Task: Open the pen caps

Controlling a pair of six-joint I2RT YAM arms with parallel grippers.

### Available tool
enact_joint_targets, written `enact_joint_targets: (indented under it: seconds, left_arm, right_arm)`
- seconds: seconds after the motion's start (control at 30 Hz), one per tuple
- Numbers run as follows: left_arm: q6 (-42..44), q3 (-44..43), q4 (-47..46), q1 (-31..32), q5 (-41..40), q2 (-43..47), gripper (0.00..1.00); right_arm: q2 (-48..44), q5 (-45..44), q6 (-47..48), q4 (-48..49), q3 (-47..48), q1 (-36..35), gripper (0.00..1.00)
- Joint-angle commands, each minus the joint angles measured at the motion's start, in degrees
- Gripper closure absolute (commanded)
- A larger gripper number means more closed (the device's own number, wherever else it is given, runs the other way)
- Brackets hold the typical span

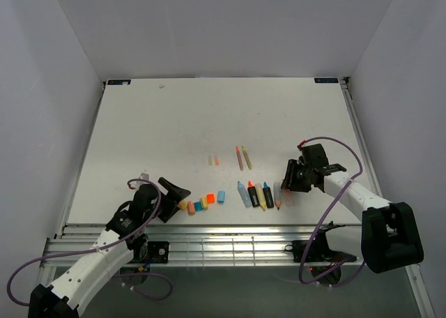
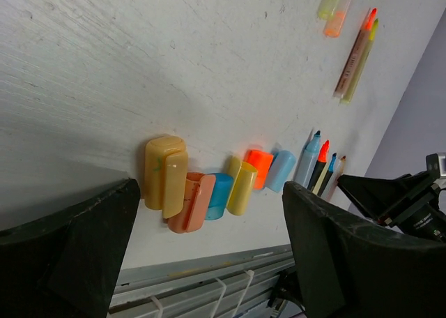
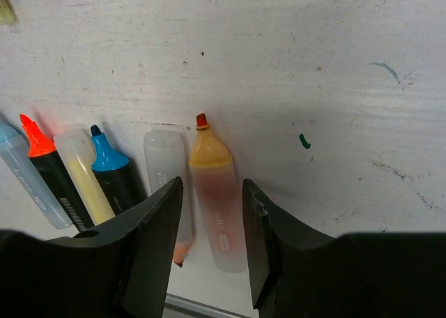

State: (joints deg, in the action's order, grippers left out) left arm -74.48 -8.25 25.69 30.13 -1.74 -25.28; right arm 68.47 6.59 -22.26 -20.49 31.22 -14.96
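Left end effector beside six pen caps, six markers.

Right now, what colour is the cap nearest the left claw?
The cap is yellow; best in left wrist view.

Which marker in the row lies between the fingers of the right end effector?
The rightmost marker, with orange shoulder and red tip: it alone sits centred inside the open right end effector. The other markers lie off to one side.

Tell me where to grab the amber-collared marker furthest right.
Take the marker by its clear barrel, mid-length, coming straight down with the right gripper closing across its width. It lies flat; the tapered collar could slip, and a neighbouring marker crowds one side.
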Motion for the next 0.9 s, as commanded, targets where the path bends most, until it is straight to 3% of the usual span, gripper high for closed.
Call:
enact_joint_targets:
  seconds: [0.0,0.13,0.33,0.37,0.4,0.6,0.87]
  left_arm:
    - [-0.4,-0.7,7.8,0.1,-3.3,-1.0,0.04]
    - [-0.5,-3.4,10.0,0.1,-5.1,0.0,0.02]
    - [1.7,-11.5,12.8,0.1,-9.7,-1.5,0.02]
    - [2.0,-12.8,12.6,0.1,-9.8,-2.5,0.02]
    - [3.3,-14.2,11.8,0.1,-9.9,-3.6,0.02]
    - [7.8,-24.9,8.6,0.1,-8.0,-12.4,0.02]
    - [8.7,-22.9,-2.3,0.1,0.5,-15.7,0.02]
  right_arm:
    - [0.4,0.2,0.6,2.0,0.1,0.3,0.54]
    - [-1.6,-0.4,0.9,1.3,0.4,0.3,0.48]
    - [-5.1,-3.0,2.3,-4.2,5.1,0.3,0.31]
    - [-5.3,-3.2,2.6,-5.3,7.2,0.3,0.16]
    - [-5.4,-3.4,3.3,-6.3,8.1,0.3,0.07]
    - [-5.6,-4.0,5.4,-11.8,12.8,0.3,0.10]
    - [-7.6,3.3,8.4,-9.3,8.7,0.2,0.10]
